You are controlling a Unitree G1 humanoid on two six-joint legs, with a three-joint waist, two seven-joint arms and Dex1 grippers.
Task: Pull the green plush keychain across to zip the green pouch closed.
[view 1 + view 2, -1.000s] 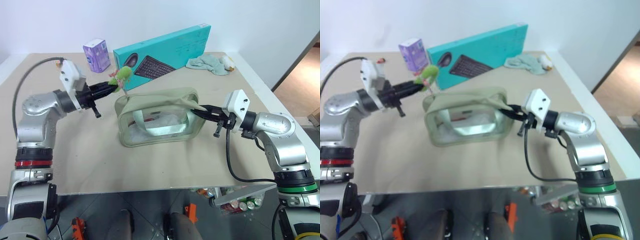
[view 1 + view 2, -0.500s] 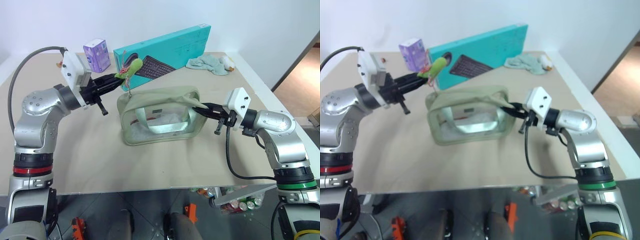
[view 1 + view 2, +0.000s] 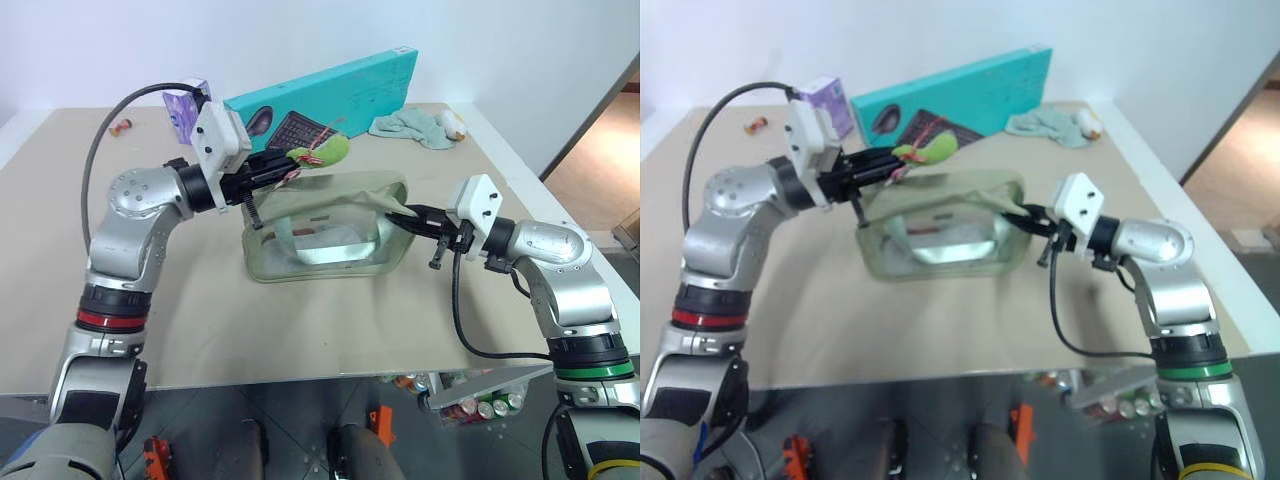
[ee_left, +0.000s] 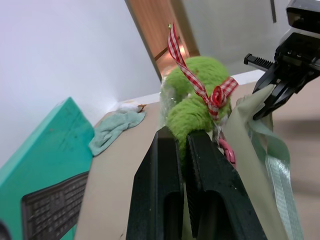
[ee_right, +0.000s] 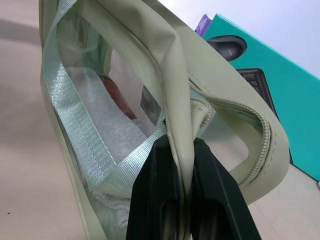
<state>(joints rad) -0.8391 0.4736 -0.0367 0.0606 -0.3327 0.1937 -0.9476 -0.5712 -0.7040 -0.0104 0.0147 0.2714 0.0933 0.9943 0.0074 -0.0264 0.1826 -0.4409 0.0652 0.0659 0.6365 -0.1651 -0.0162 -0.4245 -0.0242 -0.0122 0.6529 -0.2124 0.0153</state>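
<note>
Green plush keychain (image 3: 331, 151) above green pouch (image 3: 325, 227), long axis crosswise.

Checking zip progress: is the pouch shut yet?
Not yet: the pouch's zipper gapes open near the right gripper.

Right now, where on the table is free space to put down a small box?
The table is bare between the green pouch and its near edge, also left of the pouch. Crowded: the far side, with the keyboard box, purple carton and rag.
</note>
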